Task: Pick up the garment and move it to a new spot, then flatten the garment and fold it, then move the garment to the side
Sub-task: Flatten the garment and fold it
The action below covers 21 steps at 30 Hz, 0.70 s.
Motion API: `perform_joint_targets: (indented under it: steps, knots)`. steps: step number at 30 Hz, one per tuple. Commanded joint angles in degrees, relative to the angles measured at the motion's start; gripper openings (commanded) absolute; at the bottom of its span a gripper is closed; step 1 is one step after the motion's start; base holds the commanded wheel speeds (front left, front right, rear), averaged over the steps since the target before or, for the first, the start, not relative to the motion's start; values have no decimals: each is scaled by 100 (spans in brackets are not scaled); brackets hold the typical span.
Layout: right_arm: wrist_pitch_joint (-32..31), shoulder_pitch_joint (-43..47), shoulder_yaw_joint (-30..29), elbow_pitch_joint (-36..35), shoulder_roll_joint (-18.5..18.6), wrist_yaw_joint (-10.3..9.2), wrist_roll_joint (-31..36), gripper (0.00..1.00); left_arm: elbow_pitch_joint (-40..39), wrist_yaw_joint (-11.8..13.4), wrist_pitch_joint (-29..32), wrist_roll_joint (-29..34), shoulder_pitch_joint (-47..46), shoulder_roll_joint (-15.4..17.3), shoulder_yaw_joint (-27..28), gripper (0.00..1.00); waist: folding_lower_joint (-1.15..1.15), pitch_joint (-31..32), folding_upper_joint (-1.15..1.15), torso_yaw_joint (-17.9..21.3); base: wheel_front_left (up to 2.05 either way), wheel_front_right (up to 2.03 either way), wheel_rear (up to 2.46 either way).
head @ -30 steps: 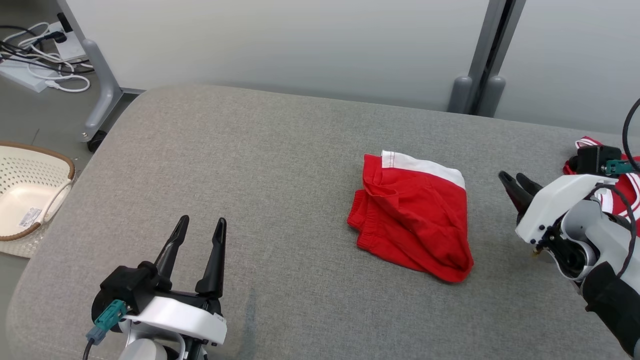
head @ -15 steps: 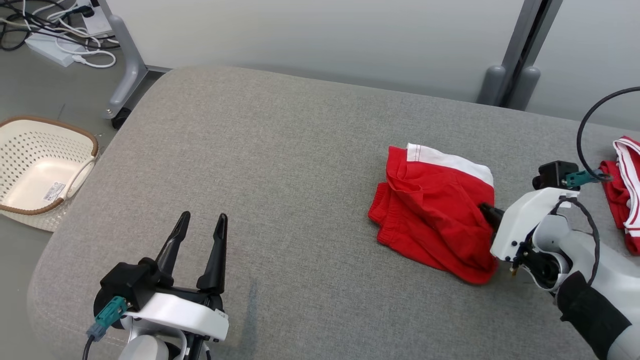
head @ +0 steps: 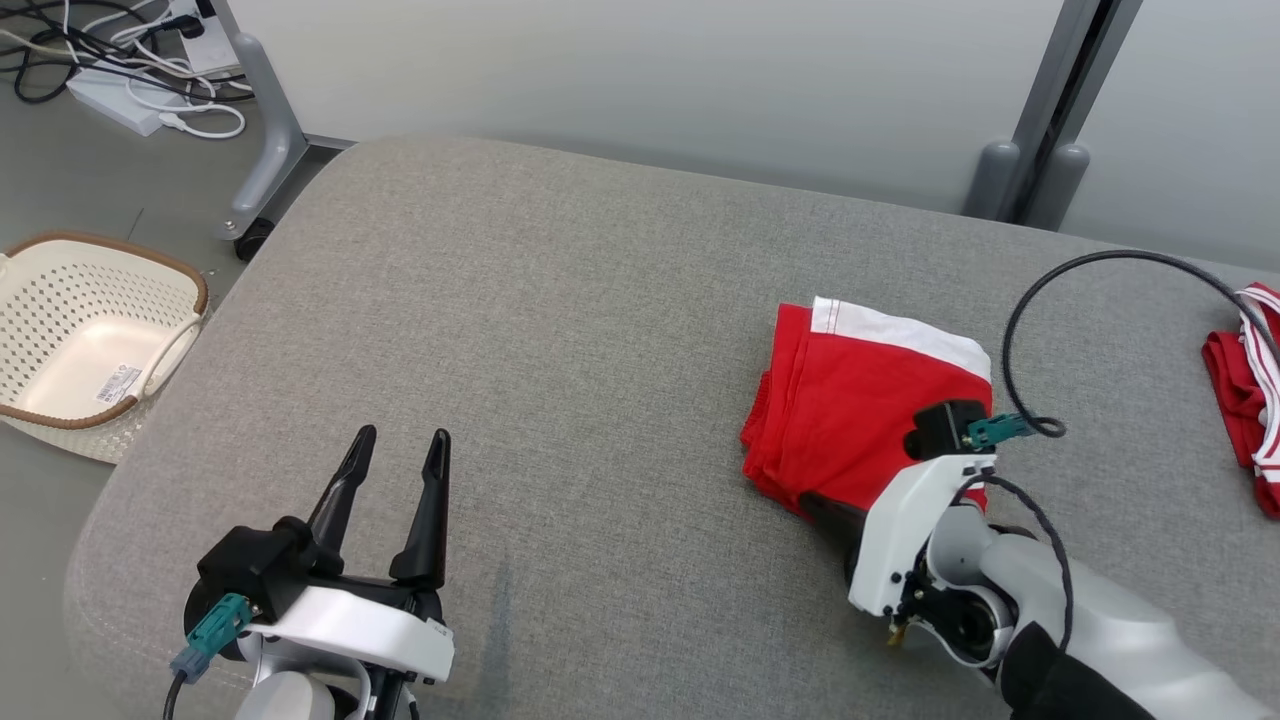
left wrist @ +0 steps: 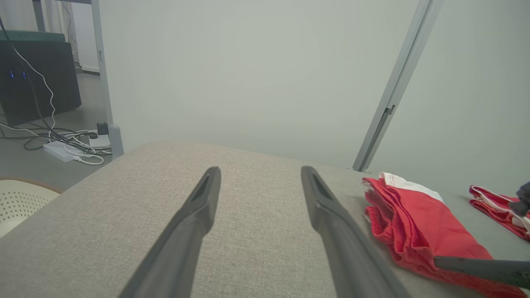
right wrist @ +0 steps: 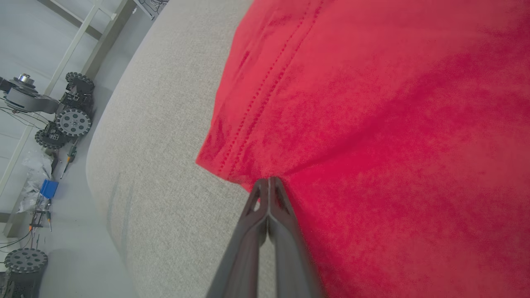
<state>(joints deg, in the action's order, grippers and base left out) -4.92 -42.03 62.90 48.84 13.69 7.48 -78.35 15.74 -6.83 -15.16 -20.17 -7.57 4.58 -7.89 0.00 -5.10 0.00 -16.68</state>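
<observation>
The garment (head: 1245,400), red with red-and-white striped trim, lies bunched at the far right edge of the grey padded surface (head: 550,330); it also shows in the left wrist view (left wrist: 492,203). Neither gripper touches it. My right gripper (head: 812,500) is shut, its fingertips pinching the near hem of the folded red shorts (head: 860,400) with a white panel. In the right wrist view the closed tips (right wrist: 268,180) sit at the stitched hem of the shorts (right wrist: 372,124). My left gripper (head: 400,435) stands open and empty at the lower left, over bare fabric (left wrist: 258,169).
A cream perforated basket (head: 130,255) sits on the floor off the surface's left edge. Cables and a power strip (head: 130,90) lie by a grey wheeled leg (head: 262,150). A grey post (head: 1050,100) stands behind. Wheeled gear (right wrist: 70,122) is on the floor.
The head camera shifted. My right gripper closed, then went from the shorts' right side to their near edge. The shorts now lie smoother. The left gripper held still.
</observation>
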Motion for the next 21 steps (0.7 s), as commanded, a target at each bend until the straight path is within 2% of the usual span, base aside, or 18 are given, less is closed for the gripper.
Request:
perform_joint_targets:
  steps: [1, 6, 11, 16, 21]
  knots:
    - [56, 81, 112, -51, -74, 4, 94, 0, 17, -18, -4, 28, -54, 14, 13, 100, 0, 18, 0, 30, 0, 0, 0]
    - [160, 148, 374, -115, -387, 4, 204, 0, 30, -20, -4, 49, -56, 35, -2, 100, 0, 80, 0, 110, 0, 0, 0]
    - [357, 25, 514, -264, -458, 4, 294, 0, 36, -17, -4, 58, -22, 50, -12, 100, 0, 157, 0, 203, 0, 0, 0]
    - [598, -115, 536, -516, -279, 4, 347, 0, 6, 14, -4, 59, 82, 68, 17, 100, 0, 250, 0, 364, 0, 0, 0]
    - [797, -256, 504, -760, 53, 4, 426, 0, -52, 37, -4, 50, 126, 75, 32, 100, 0, 287, 0, 542, 0, 0, 0]
